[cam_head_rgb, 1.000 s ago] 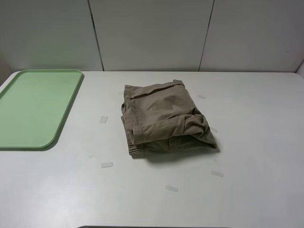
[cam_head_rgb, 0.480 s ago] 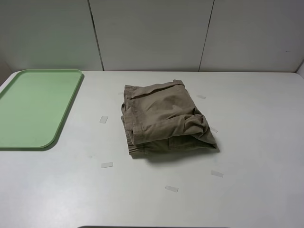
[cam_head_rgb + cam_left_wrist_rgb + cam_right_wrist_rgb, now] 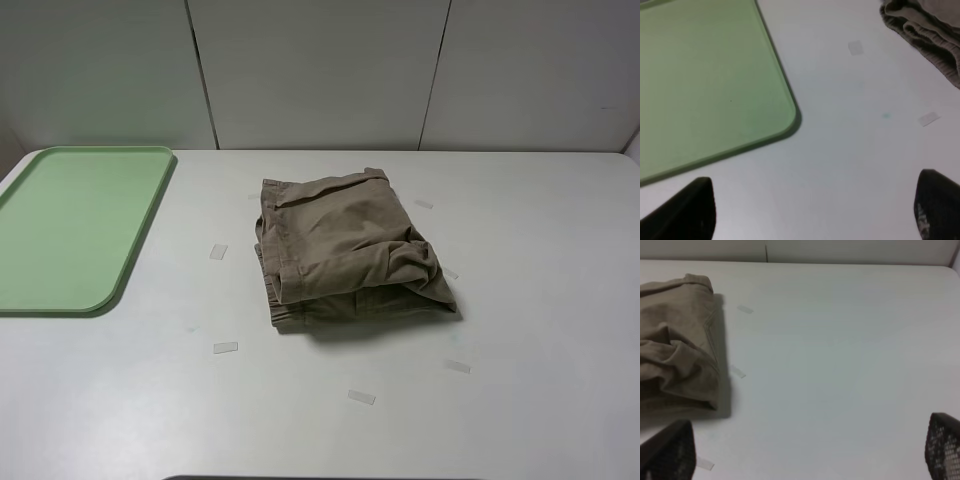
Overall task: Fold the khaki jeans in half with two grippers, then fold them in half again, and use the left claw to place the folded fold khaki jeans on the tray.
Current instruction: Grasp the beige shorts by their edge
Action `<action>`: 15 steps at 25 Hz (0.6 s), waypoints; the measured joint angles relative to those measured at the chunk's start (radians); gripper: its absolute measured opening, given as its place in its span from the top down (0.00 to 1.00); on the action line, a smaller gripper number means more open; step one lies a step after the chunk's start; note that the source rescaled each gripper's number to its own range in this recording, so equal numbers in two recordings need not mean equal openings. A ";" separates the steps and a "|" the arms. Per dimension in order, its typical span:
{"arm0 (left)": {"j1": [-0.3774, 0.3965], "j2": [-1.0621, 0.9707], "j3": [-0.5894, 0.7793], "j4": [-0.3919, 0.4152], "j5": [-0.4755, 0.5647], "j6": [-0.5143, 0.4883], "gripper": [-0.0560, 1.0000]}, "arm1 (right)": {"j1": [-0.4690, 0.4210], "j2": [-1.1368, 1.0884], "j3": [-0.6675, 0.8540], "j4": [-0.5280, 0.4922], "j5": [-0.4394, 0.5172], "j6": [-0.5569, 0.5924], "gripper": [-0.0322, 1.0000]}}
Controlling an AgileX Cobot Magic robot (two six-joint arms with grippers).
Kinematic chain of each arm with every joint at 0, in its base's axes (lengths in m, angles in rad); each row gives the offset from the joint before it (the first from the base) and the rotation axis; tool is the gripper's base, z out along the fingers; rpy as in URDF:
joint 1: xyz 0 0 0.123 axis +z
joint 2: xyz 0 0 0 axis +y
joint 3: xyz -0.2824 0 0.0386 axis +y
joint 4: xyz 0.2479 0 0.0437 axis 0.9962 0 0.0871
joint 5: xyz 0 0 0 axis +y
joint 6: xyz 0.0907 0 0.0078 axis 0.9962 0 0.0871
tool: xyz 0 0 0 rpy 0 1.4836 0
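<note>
left pincer (image 3: 812, 212) spread wide over desk (image 3: 850, 150), tray (image 3: 715, 90) and khaki jeans (image 3: 925, 30) ahead; right pincer (image 3: 805, 452) likewise spread, empty.

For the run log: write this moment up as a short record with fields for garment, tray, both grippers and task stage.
garment: khaki jeans, folded bundle on the table, right of the tray
tray: pale green, nothing on it
left gripper: open, holding nothing, above bare table near the tray corner
right gripper: open, holding nothing, above the table beside the jeans
stage: jeans folded; move to tray not yet done
</note>
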 joint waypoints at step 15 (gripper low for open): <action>0.017 0.741 -0.045 -0.569 -0.631 0.195 0.16 | 0.000 0.000 0.000 0.000 0.000 0.000 0.00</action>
